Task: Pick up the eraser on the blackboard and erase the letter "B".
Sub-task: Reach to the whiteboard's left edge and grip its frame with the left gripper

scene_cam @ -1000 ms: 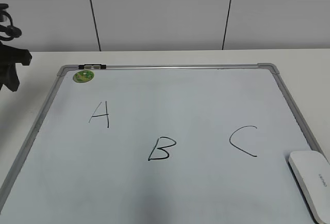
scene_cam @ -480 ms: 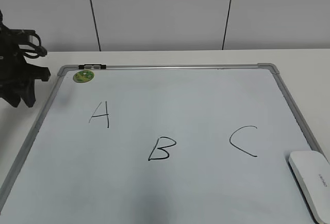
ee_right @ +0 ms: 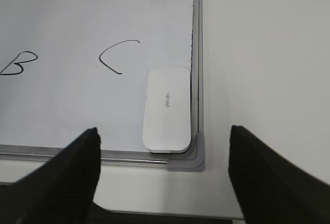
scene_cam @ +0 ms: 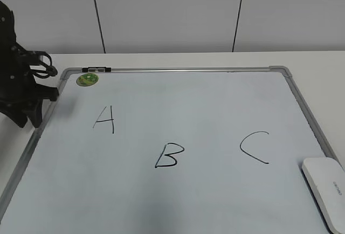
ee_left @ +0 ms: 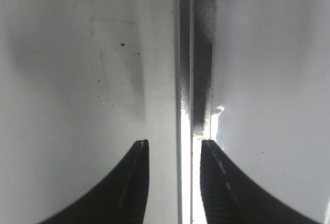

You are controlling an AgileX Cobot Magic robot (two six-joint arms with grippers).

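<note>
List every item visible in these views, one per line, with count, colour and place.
blackboard: one, pale white-blue with grey frame, flat on the table.
letter "A": one, black, left part of the board.
letter "B": one, black, middle of the board.
letter "C": one, black, right part of the board.
eraser: one, white, in the board's near right corner.
green sticker: one, far left corner.
table: one, white, under everything.
left gripper: black, open, straddling the board's left frame.
right gripper: black, open, above the eraser.
</note>
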